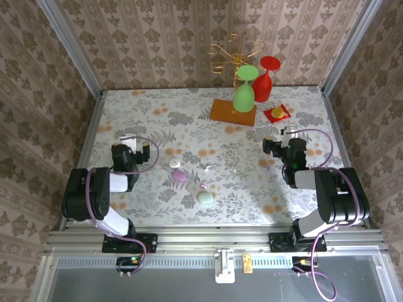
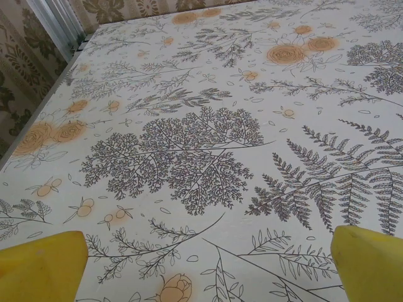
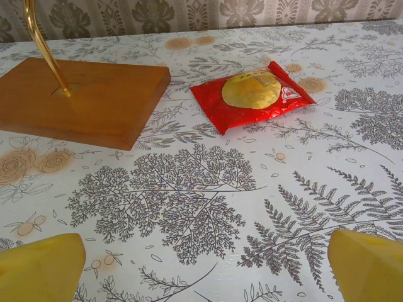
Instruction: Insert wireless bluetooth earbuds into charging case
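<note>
Yellow pads [image 2: 39,267] sit at the two bottom corners of the left wrist view. The left gripper [image 2: 203,272] is spread wide with nothing between its jaws, only the printed tablecloth [image 2: 189,151] beneath. The right gripper [image 3: 203,270] reads the same: its pads [image 3: 368,267] are far apart and empty. It is aimed across bare cloth toward a red snack packet [image 3: 253,93] and the wooden base [image 3: 82,94] of a gold rack [image 3: 41,44].

Outward, from the overhead camera:
- **Arms:** both are tucked back toward their own sides of the table, well apart from the work.
- **Cases:** three oval cases lie mid-table, a little left of centre, in a loose diagonal — white case [image 1: 174,163], purple case [image 1: 180,176], green case [image 1: 205,197].
- **Earbuds:** the earbuds [image 1: 202,187] are tiny specks on the cloth near the cases, one purplish bit just beside the green case. The rest are too small to count with confidence.
- **Lids:** cannot tell whether any lid is open.
- **Far edge:** the rack carries a green glass [image 1: 244,93] and a red glass [image 1: 267,78], hung bowl-down — clutter, clear of the task.

Judgement: this looks like a ready posture, jaws wide so either claw can drop over a small bud. No bud looks seated yet. The left arm sits nearer the cases, so it seems the likelier first reach.
</note>
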